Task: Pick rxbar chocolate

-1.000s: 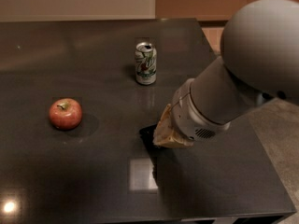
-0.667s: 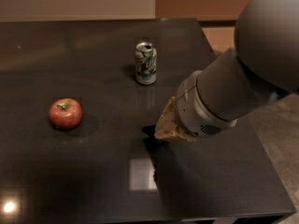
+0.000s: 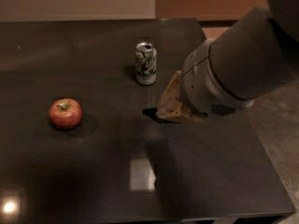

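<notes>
My gripper (image 3: pixel 155 114) is at the middle of the dark table (image 3: pixel 70 171), just below and right of the can. My bulky grey arm (image 3: pixel 233 69) and its tan wrist cover (image 3: pixel 172 101) hide nearly all of it. Only a small dark tip pokes out at the wrist's lower left, well above the tabletop. I cannot tell if that tip is a finger or the end of a black wrapper. The rxbar chocolate does not show as a distinct thing; it is hidden behind the arm or out of view.
A green and white soda can (image 3: pixel 145 63) stands upright behind the gripper, close to the wrist. A red apple (image 3: pixel 65 113) sits at the left. A pale rectangular light reflection (image 3: pixel 141 174) lies on the tabletop in front. The table's right edge (image 3: pixel 261 162) runs under the arm.
The arm has swung up and to the right in the picture. The dark tip at the wrist now sits higher in the view, nearer the can. Can and apple have not moved.
</notes>
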Motion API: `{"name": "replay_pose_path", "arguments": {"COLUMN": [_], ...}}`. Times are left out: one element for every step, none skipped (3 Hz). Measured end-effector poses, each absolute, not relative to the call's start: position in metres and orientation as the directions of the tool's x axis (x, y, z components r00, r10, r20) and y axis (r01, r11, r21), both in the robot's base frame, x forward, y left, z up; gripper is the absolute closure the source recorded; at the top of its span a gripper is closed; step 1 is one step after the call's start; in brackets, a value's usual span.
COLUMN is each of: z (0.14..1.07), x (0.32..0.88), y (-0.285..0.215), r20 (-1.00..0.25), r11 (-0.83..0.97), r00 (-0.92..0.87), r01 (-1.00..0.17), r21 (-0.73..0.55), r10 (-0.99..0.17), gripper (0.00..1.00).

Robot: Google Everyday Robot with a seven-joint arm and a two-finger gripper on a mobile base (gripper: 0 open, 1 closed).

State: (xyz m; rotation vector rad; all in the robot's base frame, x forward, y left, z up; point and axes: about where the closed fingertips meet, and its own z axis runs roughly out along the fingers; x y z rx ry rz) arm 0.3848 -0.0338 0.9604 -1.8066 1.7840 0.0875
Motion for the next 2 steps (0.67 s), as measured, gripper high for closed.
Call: {"name": "replay_pose_path", "arguments": {"z": [0.9995, 0.9996], "x": [0.3867, 0.3867], "y": [-0.0287, -0.0287], "r20": [-0.425, -0.425], "r11": [0.072, 0.072], "r00": [0.124, 0.124], "r01": [-0.907, -0.907], "r21": [-0.416, -0.416], "r10": [-0.897, -0.897], "gripper": [1.0, 1.0]}}
